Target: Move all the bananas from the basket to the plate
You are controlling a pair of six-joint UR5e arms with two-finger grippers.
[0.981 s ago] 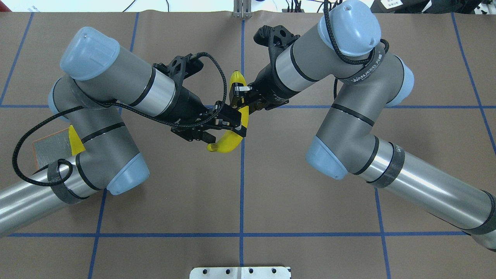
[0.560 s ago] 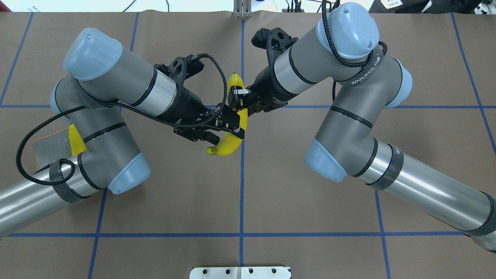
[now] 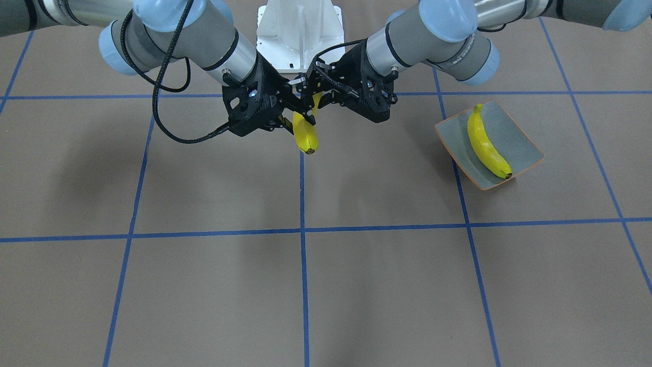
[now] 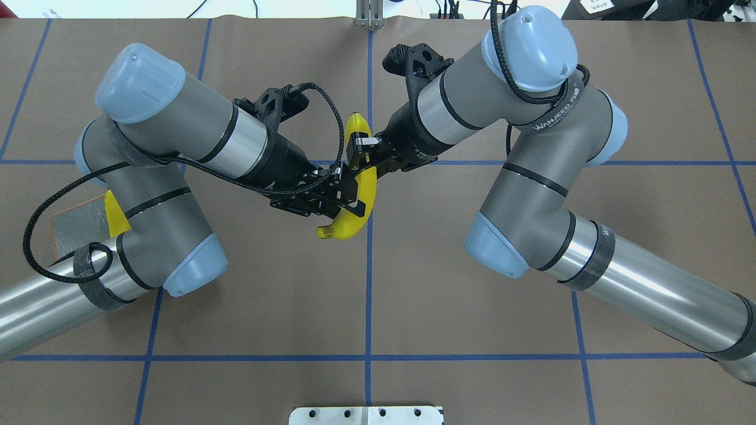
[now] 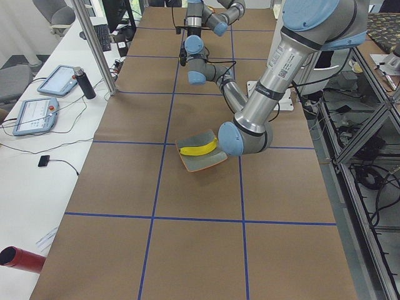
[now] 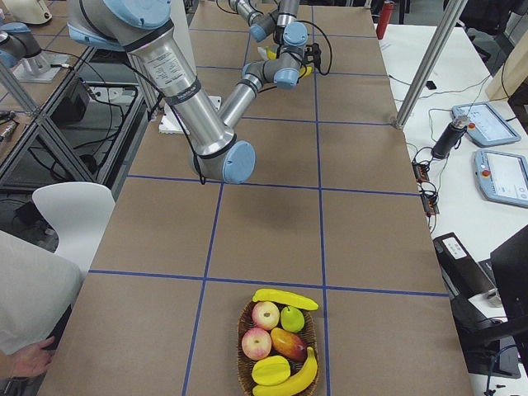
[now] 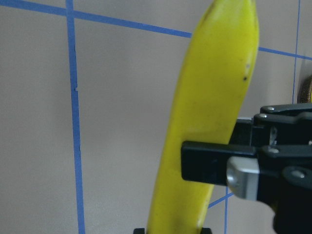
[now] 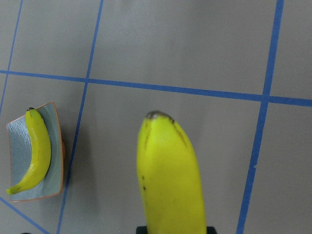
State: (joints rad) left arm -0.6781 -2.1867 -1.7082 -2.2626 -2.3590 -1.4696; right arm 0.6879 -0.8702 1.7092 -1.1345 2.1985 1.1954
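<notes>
While held apart from plate (image 3: pixel 515 142), banana (image 4: pixel 347 225) pinched by left claw (image 4: pixel 349 203) and right claw (image 4: pixel 361 156); judged light, stiff, slick; mid-body grip advised.

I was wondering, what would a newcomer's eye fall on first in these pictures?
The left gripper and right gripper both grip one banana in mid-air over the table's middle. A second banana lies on the plate at the robot's left, and the basket at the far right end holds other bananas.
</notes>
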